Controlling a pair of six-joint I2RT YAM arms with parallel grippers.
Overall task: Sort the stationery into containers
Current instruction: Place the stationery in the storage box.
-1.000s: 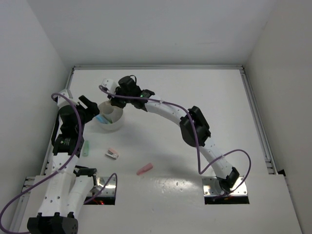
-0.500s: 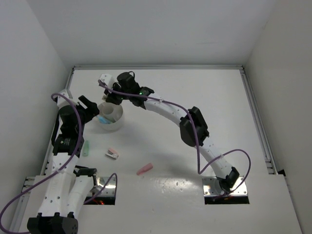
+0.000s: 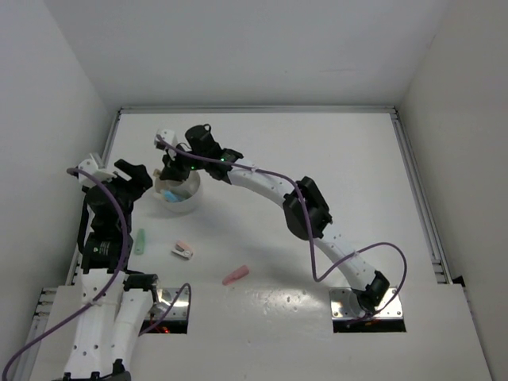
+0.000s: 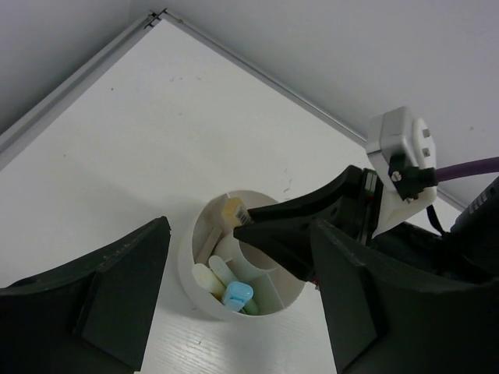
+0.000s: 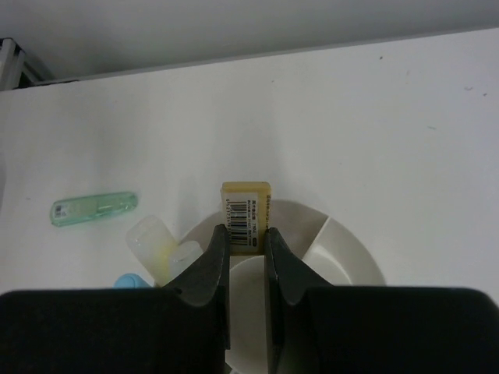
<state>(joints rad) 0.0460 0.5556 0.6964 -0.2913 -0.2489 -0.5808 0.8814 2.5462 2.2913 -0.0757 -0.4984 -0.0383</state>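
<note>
One second on: moved right claw [image 5: 245,257], pinching eraser [image 5: 245,212], over bowl [image 5: 352,251]; pulled left claw [image 4: 238,290] back, wide, empty. Ready for drop.

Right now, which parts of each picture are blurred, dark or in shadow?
Top view: soft even light, only faint shadows on the table. Left wrist view: its own fingers are near, dark and soft; the bowl is sharp. Right wrist view: the black fingers are blurred, while the barcode on the yellow block looks sharp.
</note>
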